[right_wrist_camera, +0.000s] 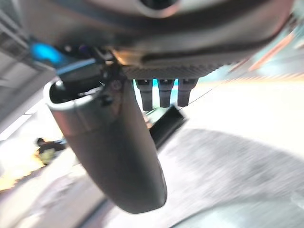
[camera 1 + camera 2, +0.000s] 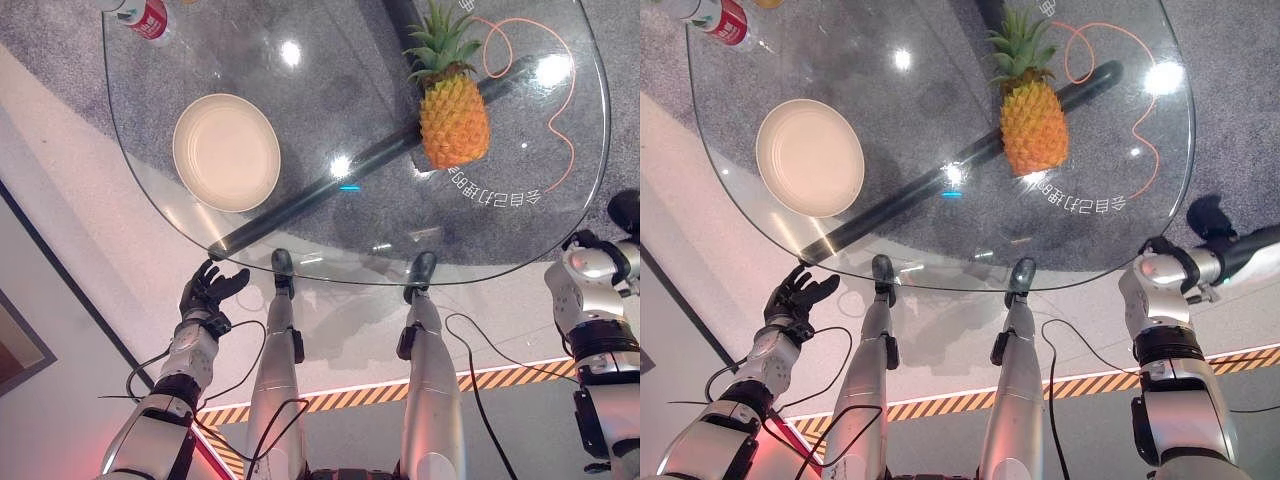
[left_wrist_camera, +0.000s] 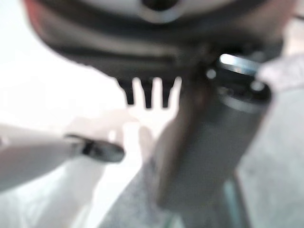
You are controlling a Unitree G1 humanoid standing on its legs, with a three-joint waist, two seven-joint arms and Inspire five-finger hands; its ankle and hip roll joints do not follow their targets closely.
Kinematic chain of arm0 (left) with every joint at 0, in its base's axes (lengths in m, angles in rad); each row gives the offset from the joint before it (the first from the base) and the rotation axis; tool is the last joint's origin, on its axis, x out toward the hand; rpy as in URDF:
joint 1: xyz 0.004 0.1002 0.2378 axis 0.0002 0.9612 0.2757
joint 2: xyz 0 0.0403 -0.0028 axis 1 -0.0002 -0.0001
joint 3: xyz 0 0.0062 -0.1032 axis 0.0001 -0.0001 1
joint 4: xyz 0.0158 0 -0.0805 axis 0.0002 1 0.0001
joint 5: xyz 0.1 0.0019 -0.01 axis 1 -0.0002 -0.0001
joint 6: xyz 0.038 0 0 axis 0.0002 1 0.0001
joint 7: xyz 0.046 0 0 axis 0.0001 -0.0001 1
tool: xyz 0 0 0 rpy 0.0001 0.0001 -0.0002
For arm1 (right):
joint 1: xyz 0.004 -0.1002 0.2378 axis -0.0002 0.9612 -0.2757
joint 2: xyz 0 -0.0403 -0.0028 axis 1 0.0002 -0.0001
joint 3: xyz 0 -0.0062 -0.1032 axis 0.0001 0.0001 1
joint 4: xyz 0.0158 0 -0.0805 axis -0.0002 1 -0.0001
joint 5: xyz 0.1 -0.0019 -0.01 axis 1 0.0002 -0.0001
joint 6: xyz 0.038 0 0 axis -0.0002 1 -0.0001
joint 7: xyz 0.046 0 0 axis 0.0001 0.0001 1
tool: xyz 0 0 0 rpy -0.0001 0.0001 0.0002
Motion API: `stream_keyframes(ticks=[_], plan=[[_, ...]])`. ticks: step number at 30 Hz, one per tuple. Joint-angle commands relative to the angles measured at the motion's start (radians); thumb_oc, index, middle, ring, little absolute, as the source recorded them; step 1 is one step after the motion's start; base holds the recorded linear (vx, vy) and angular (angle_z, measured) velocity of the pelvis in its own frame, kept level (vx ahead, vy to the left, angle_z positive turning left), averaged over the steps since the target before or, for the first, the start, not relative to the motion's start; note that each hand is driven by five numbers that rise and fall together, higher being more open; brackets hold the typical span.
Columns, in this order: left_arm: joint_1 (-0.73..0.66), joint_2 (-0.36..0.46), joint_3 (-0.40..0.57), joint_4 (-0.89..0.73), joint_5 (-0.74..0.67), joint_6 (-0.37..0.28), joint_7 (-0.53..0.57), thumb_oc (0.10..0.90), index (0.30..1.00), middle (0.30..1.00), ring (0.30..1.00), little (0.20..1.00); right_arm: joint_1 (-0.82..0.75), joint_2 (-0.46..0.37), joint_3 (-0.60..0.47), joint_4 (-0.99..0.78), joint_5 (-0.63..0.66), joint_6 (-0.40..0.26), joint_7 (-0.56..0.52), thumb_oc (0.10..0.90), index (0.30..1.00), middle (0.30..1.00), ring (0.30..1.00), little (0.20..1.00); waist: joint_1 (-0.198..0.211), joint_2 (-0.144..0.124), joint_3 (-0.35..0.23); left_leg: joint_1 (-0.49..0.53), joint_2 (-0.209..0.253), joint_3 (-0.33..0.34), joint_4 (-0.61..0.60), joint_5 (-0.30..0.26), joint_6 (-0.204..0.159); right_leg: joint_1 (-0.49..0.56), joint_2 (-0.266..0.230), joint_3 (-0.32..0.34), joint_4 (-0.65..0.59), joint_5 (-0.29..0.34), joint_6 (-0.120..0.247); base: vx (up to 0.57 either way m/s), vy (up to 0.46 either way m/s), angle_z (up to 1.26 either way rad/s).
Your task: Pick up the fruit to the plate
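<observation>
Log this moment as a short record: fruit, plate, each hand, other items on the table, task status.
fruit: pineapple, lying on its side on the glass table, toward the robot's right
plate: cream plate, empty, toward the left, apart from the pineapple
left hand: left hand below the table's near edge, fingers relaxed, holding nothing
right hand: right hand off the table's right edge, fingers unclear
other items: red-labelled bottle at far left corner; orange cord looped behind the pineapple
status: fruit not yet picked up

Demo or lab space: glass table, hazard-striped floor tape, grey carpet.
</observation>
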Motion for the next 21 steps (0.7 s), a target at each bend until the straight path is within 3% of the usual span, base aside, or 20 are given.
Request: stream_keyframes(ticks=[1,9,21], plan=[[0.058,0.023,0.025,0.033,-0.003,-0.045,0.034,0.800,0.900,0.900,0.900,0.900,0.000,-0.123,-0.033,-0.159,-0.180,-0.050,-0.110,0.800,0.900,0.900,0.900,0.900,0.004,-0.029,0.002,0.003,-0.018,-0.009,0.054,-0.056,0.019,-0.023,0.002,-0.025,0.026,0.071,0.016,0.00,0.053,0.01],[0.098,-0.024,0.067,0.007,0.042,-0.057,0.034,0.800,0.900,0.900,0.900,0.900,0.028,-0.049,0.015,-0.527,-0.435,0.044,0.014,0.800,0.900,0.900,0.900,0.900,0.001,-0.014,0.002,0.014,-0.025,0.003,0.041,-0.047,0.026,-0.020,-0.008,-0.023,0.027,0.060,0.016,0.01,0.042,0.01],[0.103,-0.053,0.058,0.015,0.069,-0.067,0.016,0.800,0.900,0.900,0.900,0.900,0.001,-0.008,0.128,-0.644,-0.487,0.120,0.211,0.800,0.900,0.900,0.900,0.900,0.014,0.000,0.002,0.024,-0.027,0.016,0.033,-0.036,0.026,-0.010,-0.012,-0.033,0.028,0.051,0.011,0.00,0.000,0.00]])
